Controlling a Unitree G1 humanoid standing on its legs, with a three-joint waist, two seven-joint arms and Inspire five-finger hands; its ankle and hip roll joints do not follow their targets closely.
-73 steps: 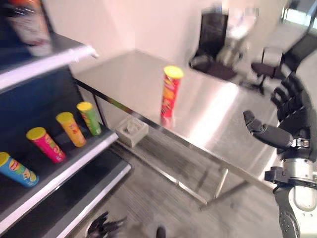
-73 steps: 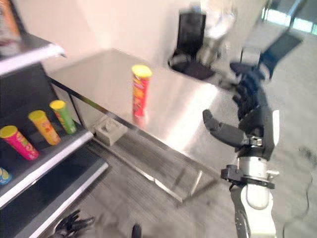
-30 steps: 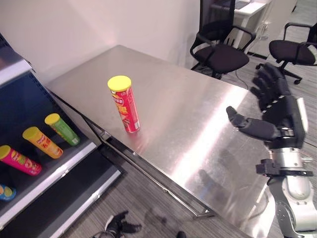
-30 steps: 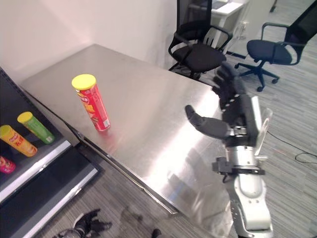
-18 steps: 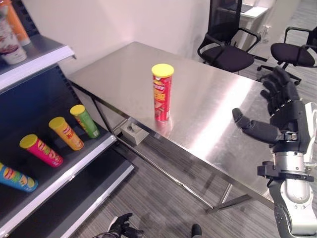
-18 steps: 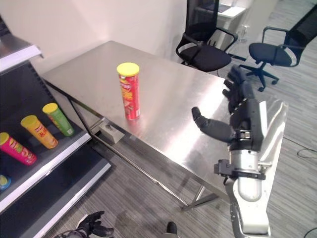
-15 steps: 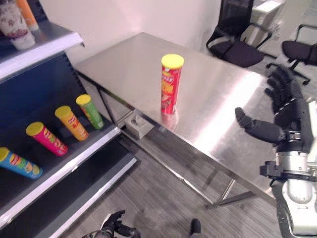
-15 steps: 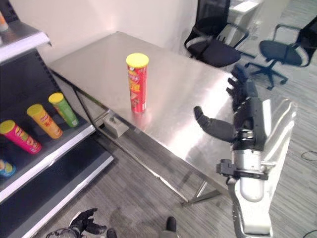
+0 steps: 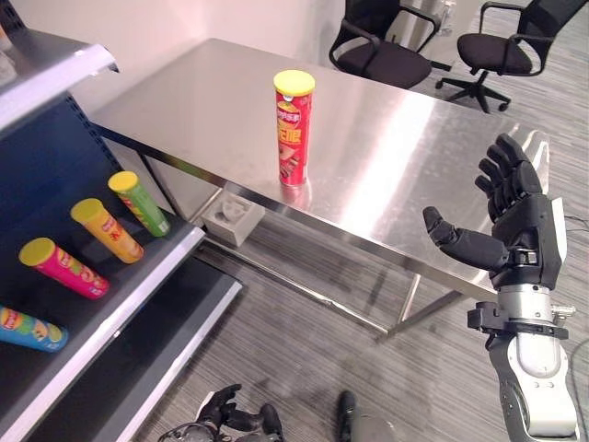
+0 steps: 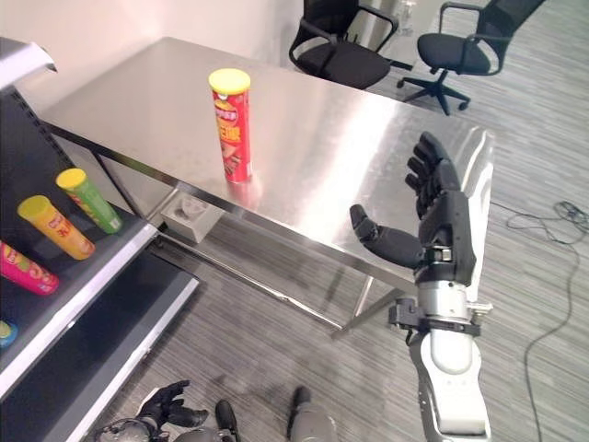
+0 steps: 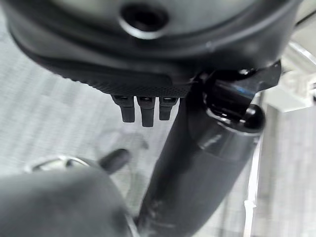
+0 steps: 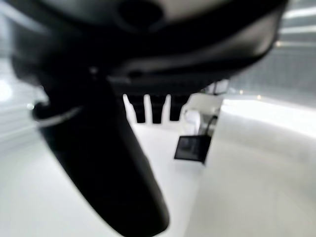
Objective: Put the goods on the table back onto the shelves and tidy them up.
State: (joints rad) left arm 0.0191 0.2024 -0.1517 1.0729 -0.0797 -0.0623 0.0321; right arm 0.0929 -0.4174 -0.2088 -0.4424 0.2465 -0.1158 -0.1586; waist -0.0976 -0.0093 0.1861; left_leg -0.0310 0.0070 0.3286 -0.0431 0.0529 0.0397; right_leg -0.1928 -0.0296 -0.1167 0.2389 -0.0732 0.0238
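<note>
The right hand (image 9: 517, 230) was dark, near black, with blocky segmented fingers (image 9: 502, 175) and a thick rounded thumb (image 9: 456, 239). Below it sat a black wrist collar studded with small screws, then a silver-grey forearm (image 9: 534, 387) with a smooth, glossy white panel. The left hand (image 9: 216, 414) was equally dark, and in its wrist view its palm (image 11: 148, 74) showed a finely dotted texture above short squared fingertips.

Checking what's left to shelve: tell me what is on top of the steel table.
One red can with a yellow lid stands upright on the steel table. The table's far right part lies behind the open right hand.
</note>
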